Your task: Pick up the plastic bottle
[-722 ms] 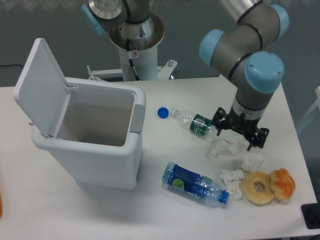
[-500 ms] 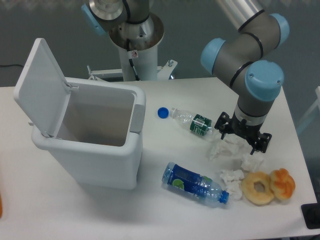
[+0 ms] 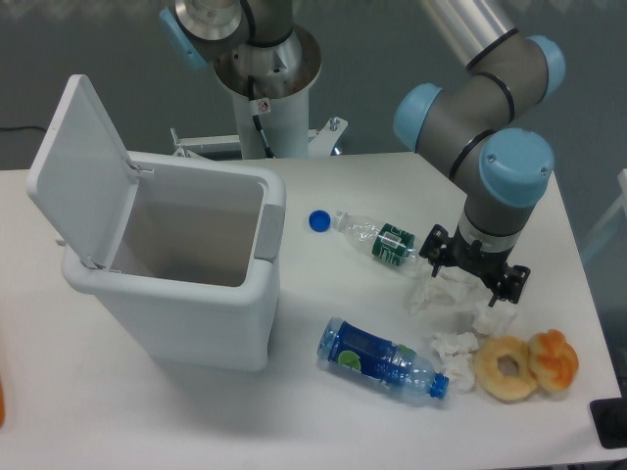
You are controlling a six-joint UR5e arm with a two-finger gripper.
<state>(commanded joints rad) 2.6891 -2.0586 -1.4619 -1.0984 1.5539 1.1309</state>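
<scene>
The plastic bottle [image 3: 381, 359] lies on its side near the table's front, clear with a blue label, a green-yellow mark and a blue cap pointing right. My gripper [image 3: 471, 270] hangs above and to the right of it, over crumpled white tissues [image 3: 443, 288]. Its two dark fingers stand apart with nothing between them, so it is open. A gap of table separates it from the bottle.
A white bin [image 3: 176, 269] with its lid up stands at the left. A smaller capless bottle with a green label [image 3: 379, 238] and a loose blue cap [image 3: 318, 221] lie mid-table. More tissues [image 3: 453, 349] and two pastries [image 3: 526, 365] lie at the front right.
The arm has barely moved; the gripper is still at about the same height and place. The bottle and the other objects have not moved.
</scene>
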